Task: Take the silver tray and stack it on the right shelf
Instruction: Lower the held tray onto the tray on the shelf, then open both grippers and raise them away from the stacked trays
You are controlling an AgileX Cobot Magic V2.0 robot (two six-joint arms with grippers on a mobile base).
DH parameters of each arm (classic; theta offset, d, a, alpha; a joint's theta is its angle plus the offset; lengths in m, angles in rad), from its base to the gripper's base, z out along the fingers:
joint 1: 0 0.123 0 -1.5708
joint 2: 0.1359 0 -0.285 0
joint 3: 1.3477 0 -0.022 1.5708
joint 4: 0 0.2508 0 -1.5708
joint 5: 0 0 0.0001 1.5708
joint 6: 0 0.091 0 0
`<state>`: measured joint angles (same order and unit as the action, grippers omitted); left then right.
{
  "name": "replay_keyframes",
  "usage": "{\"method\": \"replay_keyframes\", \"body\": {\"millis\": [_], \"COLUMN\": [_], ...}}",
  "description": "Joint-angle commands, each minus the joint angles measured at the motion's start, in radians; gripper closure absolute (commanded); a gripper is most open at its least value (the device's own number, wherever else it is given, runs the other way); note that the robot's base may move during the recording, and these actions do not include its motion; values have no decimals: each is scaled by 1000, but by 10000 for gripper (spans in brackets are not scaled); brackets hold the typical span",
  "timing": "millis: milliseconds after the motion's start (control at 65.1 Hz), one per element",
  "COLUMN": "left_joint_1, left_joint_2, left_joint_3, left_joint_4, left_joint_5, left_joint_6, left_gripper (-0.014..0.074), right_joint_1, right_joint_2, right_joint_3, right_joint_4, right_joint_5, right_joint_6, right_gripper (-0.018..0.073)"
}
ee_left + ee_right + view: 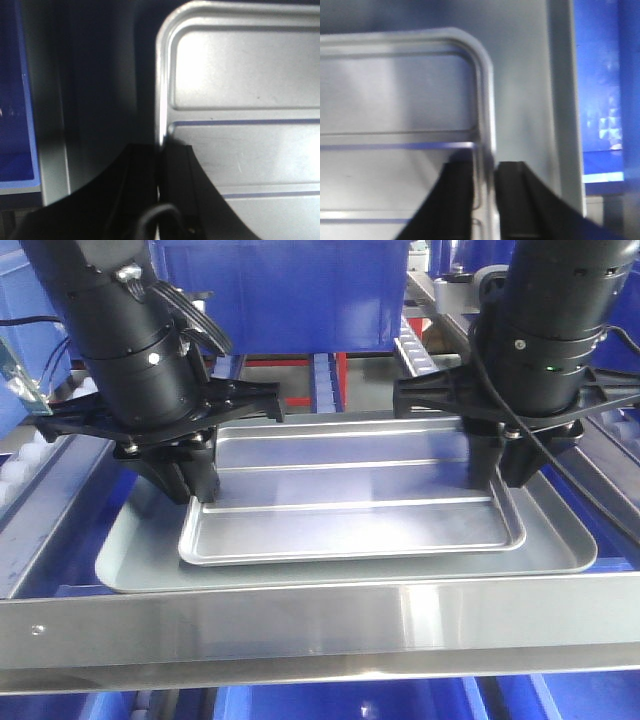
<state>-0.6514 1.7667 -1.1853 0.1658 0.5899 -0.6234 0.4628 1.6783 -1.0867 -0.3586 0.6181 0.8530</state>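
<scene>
Silver tray (pixel 350 490) sits inside a larger grey tray (pixel 560 550) behind the steel front bar (pixel 320 625). I see left gripper (pixel 197 483) and right gripper (pixel 508 465) each pinching a short rim. Blue bins (pixel 280 290) behind.

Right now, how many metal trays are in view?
2. The silver tray, ridged, lies inside the larger grey tray behind the front bar. The left claw and right claw straddle its short rims. More underneath cannot be excluded.
</scene>
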Motion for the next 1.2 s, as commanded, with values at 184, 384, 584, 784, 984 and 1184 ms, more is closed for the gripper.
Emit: {"method": "replay_keyframes", "body": {"millis": [184, 384, 584, 784, 984, 1184], "left_joint_1": [-11, 28, 45, 45, 53, 28], "left_joint_2": [-39, -39, -39, -39, -55, -137], "left_joint_3": [-45, -48, -109, -117, -125, -55], "left_joint_4": [58, 60, 11, 47, 47, 47], "left_joint_5": [-39, -15, 34, 27, 108, -36], "left_joint_6": [13, 12, 12, 12, 12, 12], "left_gripper": [258, 260, 501, 683, 693, 693], "right_joint_1": [3, 3, 3, 3, 5, 8], "right_joint_2": [-44, -47, -70, -68, -90, -150], "right_joint_3": [-43, -43, -98, -122, -138, -56], "right_joint_4": [-47, -62, -62, -63, -46, -48], "right_joint_5": [-83, -85, -21, -56, -52, -196], "right_joint_6": [-1, -1, -1, -1, -1, -2], "right_gripper": [-24, -23, 237, 500, 503, 505]}}
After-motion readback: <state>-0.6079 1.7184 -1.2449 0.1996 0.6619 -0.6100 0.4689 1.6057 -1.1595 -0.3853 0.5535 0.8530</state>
